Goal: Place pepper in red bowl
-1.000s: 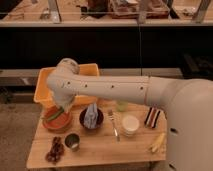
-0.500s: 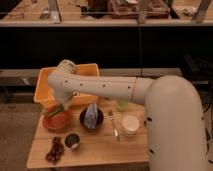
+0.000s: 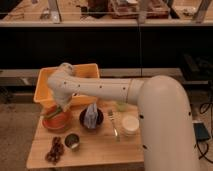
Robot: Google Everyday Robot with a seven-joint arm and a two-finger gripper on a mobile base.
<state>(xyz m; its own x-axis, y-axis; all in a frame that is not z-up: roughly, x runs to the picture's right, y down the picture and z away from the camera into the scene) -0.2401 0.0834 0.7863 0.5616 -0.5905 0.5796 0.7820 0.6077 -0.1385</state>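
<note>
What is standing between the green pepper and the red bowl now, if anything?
Nothing visible does. The pepper is held above the red bowl, at its far-left rim, and the gripper is directly above it. The dark bowl with the cloth stands apart to the right.

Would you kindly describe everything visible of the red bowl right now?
The red bowl is wide, shallow and round, orange-red like terracotta. It sits upright at the table's left rear, in front of the yellow tub. The green pepper is held above its rim by the hand; the dark bowl stands just right.
</note>
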